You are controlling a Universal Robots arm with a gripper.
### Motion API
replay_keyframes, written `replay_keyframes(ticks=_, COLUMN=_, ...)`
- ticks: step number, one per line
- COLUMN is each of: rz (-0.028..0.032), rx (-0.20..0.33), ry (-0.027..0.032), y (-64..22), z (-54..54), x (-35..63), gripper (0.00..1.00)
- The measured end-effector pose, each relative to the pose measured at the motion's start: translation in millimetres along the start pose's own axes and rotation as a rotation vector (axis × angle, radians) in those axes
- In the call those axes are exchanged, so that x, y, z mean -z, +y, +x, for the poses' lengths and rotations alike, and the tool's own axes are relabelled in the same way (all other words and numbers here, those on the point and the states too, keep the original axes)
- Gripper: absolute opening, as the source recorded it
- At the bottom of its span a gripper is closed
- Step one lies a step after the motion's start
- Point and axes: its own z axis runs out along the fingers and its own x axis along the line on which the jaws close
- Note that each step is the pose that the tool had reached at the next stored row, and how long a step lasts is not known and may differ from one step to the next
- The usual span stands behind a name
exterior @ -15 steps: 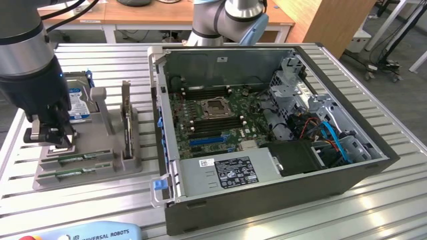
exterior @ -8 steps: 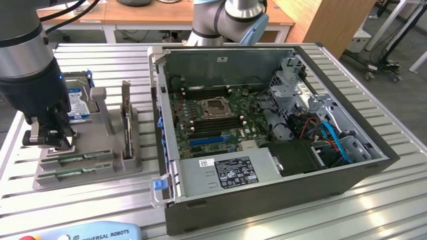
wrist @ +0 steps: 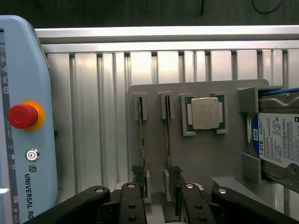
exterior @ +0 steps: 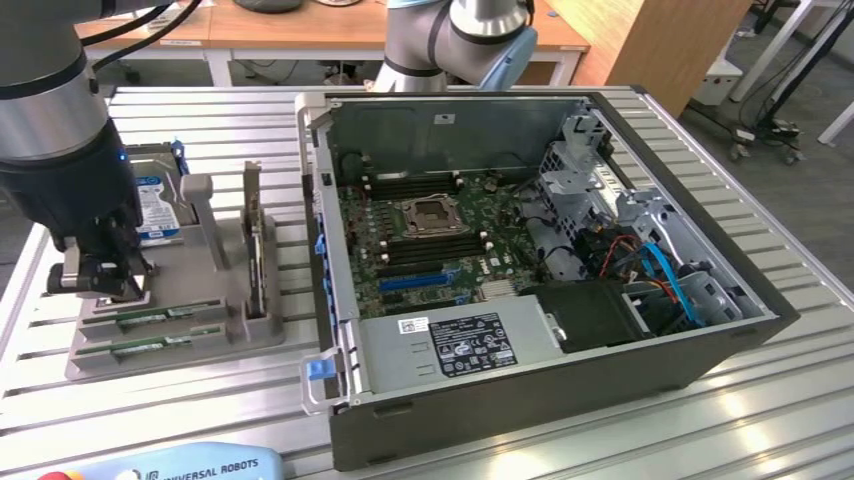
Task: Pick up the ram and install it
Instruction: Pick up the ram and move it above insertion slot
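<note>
My gripper (wrist: 156,171) is part open and holds nothing. It hangs low over the near end of the grey holder (wrist: 201,154) on the table (exterior: 200,400). The ram (wrist: 167,135) stands on edge in its slot, right below me. Its long axis runs straight away from my fingers (wrist: 137,170), so my closing line crosses its thin faces. It seems to sit inside the gap, closer to one finger than centred. A second stick (wrist: 140,140) lies parallel beside it, further from the processor (wrist: 205,113) and about in line with my other finger. The open case (exterior: 534,240) is well apart, toward the exterior view's right.
</note>
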Motion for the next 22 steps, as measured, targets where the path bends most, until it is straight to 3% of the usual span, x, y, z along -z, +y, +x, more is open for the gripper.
replay_keyframes(ticks=17, rz=0.0005, rx=0.0, ry=-0.0002, y=-0.9, z=0.5, x=-21.1, gripper=0.36)
replay_keyframes(ticks=22, rz=0.0002, rx=0.0, ry=0.0001, y=-0.9, z=0.7, x=-22.9, gripper=0.36)
